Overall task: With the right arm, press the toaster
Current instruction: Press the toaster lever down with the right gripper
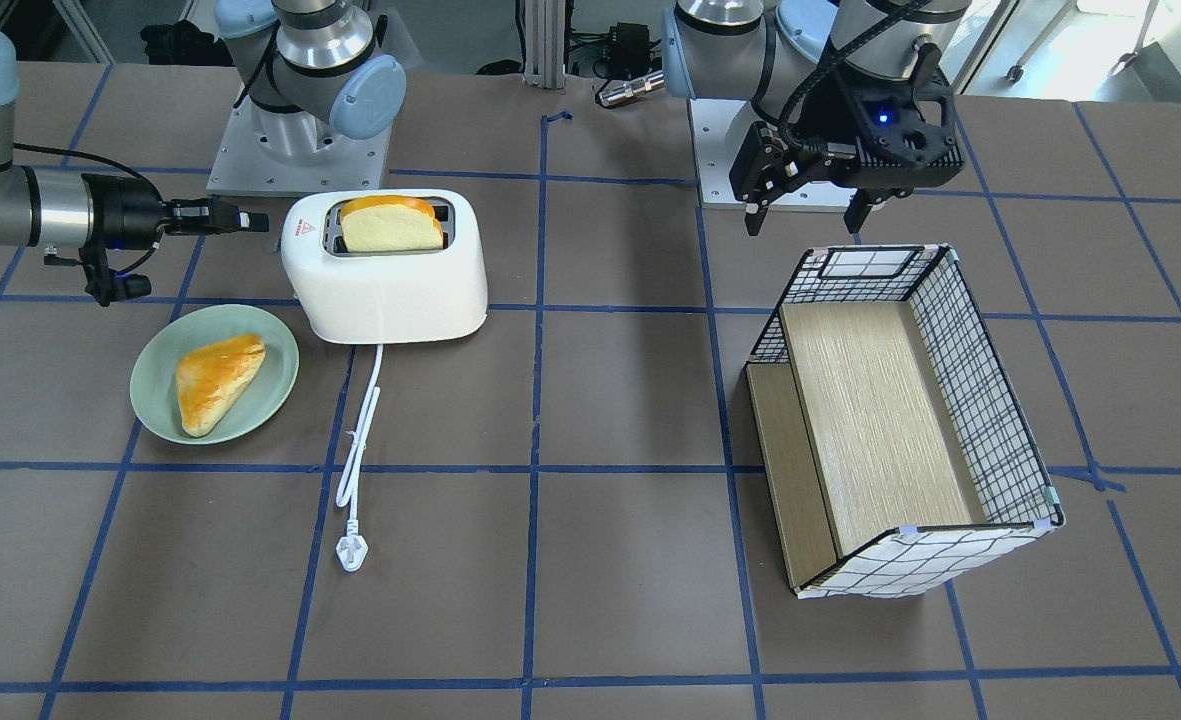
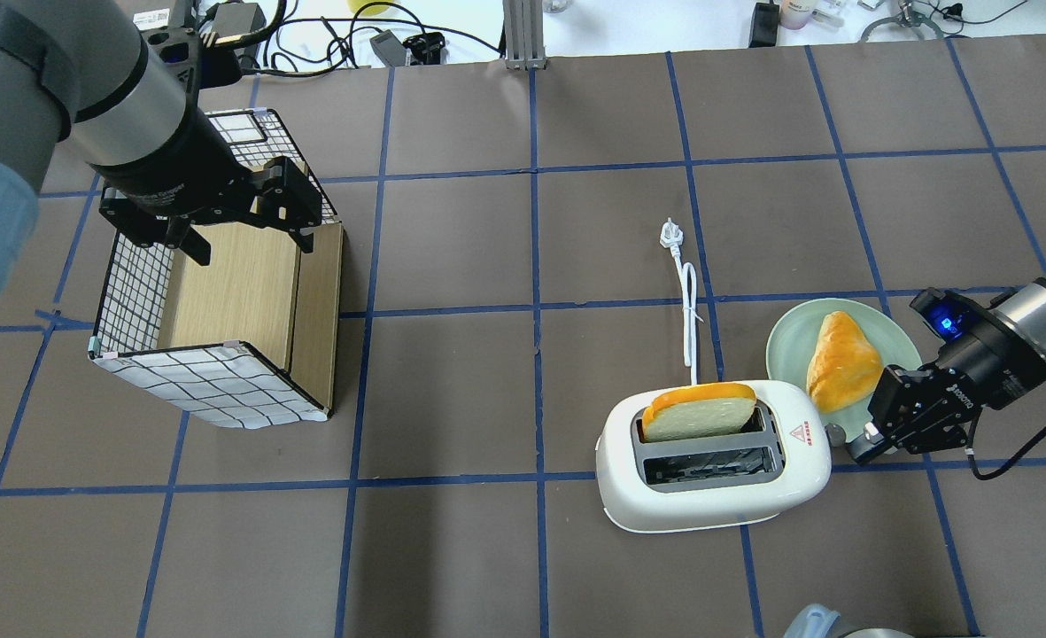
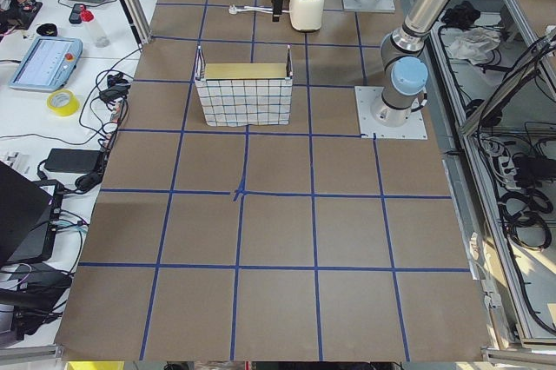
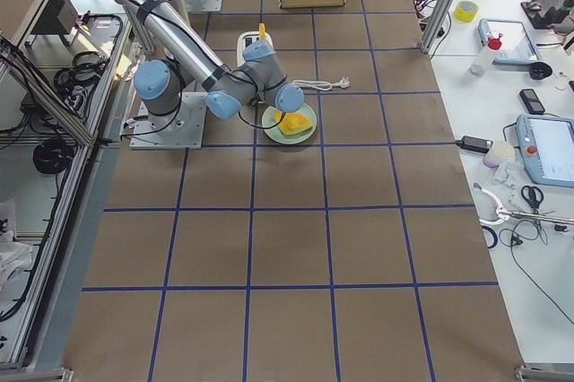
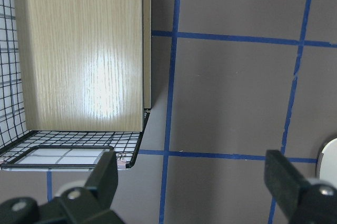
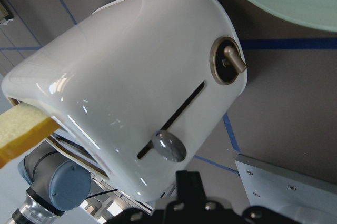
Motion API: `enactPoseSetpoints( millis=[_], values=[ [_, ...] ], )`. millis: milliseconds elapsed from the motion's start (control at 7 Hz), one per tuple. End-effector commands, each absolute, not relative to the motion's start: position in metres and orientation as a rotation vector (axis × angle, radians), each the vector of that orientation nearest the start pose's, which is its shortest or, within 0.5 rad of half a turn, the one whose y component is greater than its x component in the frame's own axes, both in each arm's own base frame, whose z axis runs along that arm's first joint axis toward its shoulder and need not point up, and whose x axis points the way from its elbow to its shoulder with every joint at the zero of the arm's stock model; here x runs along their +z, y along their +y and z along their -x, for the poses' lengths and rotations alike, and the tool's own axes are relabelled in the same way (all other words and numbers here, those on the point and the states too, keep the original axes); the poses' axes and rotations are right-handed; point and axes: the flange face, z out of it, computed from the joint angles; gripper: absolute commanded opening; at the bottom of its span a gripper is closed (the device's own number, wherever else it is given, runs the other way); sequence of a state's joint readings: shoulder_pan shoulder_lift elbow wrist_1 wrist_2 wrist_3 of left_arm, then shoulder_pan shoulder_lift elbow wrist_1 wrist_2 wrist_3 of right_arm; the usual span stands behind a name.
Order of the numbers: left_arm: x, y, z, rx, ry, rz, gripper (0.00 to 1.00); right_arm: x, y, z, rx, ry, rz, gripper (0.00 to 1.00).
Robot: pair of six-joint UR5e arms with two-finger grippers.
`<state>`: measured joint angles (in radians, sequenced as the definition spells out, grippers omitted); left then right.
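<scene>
The white toaster (image 1: 385, 265) stands on the table with a bread slice (image 1: 390, 225) sticking high out of one slot; it also shows in the overhead view (image 2: 713, 456). Its cord and plug (image 1: 353, 552) trail across the table. My right gripper (image 1: 250, 220) is shut and empty, level with the toaster's end and a small gap from it, as the overhead view (image 2: 859, 447) shows too. In the right wrist view the silver lever (image 6: 168, 146) sits at the top end of its slot, just ahead of my fingertips (image 6: 192, 187), with a knob (image 6: 231, 61) beside it. My left gripper (image 1: 805, 215) is open and empty over bare table beside the basket.
A green plate (image 1: 150, 395) with a pastry (image 1: 218, 380) lies beside the toaster, under my right wrist. A wire basket with a wooden floor (image 1: 900, 420) stands on the robot's left side of the table, below and to one side of my left gripper (image 2: 248, 244).
</scene>
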<state>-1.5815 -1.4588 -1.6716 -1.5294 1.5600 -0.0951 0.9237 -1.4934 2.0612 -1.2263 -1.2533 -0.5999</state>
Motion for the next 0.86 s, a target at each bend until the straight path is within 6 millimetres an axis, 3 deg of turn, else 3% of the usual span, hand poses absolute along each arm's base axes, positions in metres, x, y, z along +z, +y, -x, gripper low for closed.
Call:
enactPoseSetpoints(
  millis=[0, 714],
  values=[
    [0.4948, -0.448, 0.1392, -0.081, 3.151, 0.133, 1.0, 0.2326, -0.3782, 0.0785, 0.685, 2.26, -0.23, 0.0],
    [0.4948, -0.448, 0.1392, -0.081, 3.151, 0.133, 1.0, 0.2384, -0.3811, 0.0771, 0.658, 2.246, -0.252, 0.0]
  ],
)
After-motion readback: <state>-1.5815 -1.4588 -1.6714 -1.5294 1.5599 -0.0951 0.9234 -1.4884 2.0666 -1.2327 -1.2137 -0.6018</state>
